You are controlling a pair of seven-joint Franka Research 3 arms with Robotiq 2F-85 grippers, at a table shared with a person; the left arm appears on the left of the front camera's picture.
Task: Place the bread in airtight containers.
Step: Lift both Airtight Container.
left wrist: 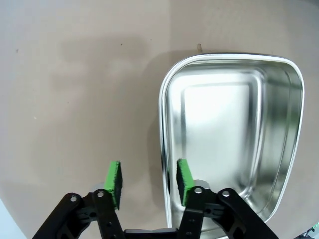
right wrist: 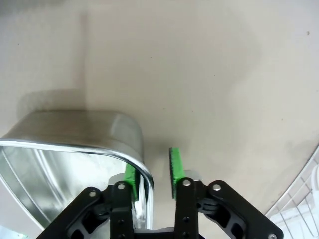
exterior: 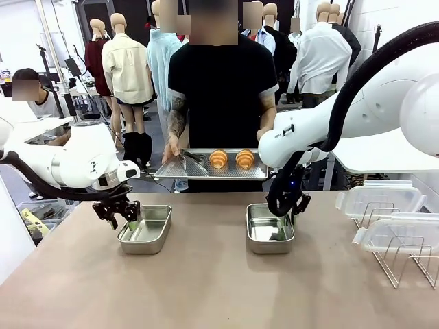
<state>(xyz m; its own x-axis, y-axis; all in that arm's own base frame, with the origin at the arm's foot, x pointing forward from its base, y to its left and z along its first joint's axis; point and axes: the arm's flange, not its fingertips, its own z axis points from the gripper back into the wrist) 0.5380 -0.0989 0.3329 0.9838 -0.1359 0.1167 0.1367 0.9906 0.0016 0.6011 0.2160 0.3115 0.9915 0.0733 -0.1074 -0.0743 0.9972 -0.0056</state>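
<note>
Brown table (exterior: 206,288) runs across the front view, and a person at its far side holds a flat steel tray (exterior: 206,173) above the far edge. On that tray lie 2 golden croissants, the left croissant (exterior: 218,159) just beside the right croissant (exterior: 245,159), with metal tongs (exterior: 192,158) next to them. 2 shallow steel tins rest on the table, well apart, both empty. The left hand (left wrist: 148,183) straddles the left wall of the left tin (exterior: 145,232): one green pad inside, one outside, spread with a gap on each side of the rim. The right hand (right wrist: 153,175) straddles the right tin (exterior: 269,233) near a corner, its pads closer together, the inner pad near the wall and a gap showing outside. A clear lid (exterior: 379,199) and a second clear lid (exterior: 401,233) sit on a wire rack (exterior: 405,264) at the right.
</note>
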